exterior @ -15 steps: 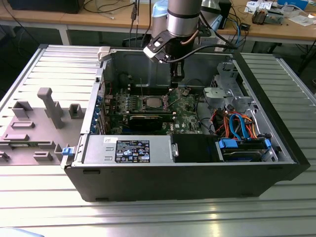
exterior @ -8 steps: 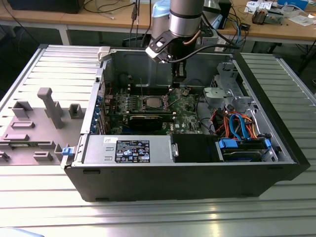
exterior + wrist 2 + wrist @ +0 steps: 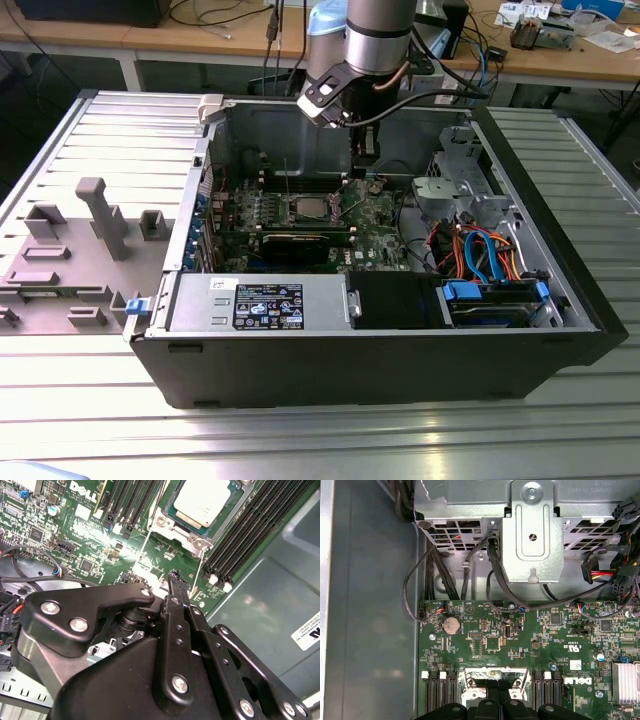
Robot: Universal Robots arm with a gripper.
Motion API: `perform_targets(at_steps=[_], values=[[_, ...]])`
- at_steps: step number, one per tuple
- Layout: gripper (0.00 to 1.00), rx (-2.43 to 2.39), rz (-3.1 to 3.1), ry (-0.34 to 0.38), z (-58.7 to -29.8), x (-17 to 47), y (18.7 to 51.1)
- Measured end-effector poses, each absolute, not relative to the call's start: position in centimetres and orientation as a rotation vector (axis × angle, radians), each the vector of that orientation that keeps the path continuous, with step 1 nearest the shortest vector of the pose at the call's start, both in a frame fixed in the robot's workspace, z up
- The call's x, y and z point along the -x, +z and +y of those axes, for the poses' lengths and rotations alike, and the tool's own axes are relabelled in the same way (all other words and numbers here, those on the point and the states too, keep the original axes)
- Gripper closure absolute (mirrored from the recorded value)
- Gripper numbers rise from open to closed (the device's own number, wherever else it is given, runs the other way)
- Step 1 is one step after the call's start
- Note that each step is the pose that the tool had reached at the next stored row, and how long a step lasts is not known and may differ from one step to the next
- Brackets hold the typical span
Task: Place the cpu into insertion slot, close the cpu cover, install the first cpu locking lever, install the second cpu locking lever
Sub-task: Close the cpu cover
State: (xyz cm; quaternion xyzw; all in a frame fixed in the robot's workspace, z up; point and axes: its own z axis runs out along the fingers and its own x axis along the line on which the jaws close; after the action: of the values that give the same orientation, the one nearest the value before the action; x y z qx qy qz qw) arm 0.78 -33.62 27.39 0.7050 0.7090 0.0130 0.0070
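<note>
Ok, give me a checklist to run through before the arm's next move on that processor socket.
1. cpu seated in insertion slot: ok.
2. cpu cover down flat over it: cannot tell.
3. locking levers latched: not ok, both stand raised.
4. hand close by the slot, near one lever: ok.
5. black cables away from the slot: ok.

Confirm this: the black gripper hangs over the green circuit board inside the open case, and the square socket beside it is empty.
Wrong: the metal-rimmed square insertion slot is not empty; the second wrist view shows the square silver-topped cpu seated in it. The black gripper does hang over the green circuit board.
</note>
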Motion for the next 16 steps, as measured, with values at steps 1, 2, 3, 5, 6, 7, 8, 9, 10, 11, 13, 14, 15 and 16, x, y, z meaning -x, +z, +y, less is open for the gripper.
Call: perform_targets(at_steps=[1,2,3,5,6,7,8,9,10,11,13,14,15,16], values=[[0.89,-2.205,2.218,0.041,-33.62,-0.79,27.39],[0.89,-2.205,2.218,0.041,-33.62,-0.82,27.39],[0.89,-2.205,2.218,0.041,-33.62,-0.88,27.39],[0.89,-2.205,2.218,0.041,-33.62,-0.95,27.38],[0.89,-2.205,2.218,0.041,-33.62,-1.0,27.39],[0.89,-2.205,2.218,0.041,-33.62,-1.05,27.38],[0.89,-2.205,2.218,0.041,-33.62,-1.15,27.38],[0.89,-2.205,2.218,0.041,-33.62,-1.21,27.38],[0.89,-2.205,2.218,0.041,-33.62,-1.25,27.39],[0.89,-2.205,2.218,0.041,-33.62,-1.33,27.38],[0.89,-2.205,2.218,0.041,-33.62,-1.47,27.38],[0.89,-2.205,2.218,0.041,-33.62,-1.54,27.38],[0.89,-2.205,2.218,0.041,-33.62,-1.6,27.38],[0.89,-2.205,2.218,0.041,-33.62,-1.65,27.38]])
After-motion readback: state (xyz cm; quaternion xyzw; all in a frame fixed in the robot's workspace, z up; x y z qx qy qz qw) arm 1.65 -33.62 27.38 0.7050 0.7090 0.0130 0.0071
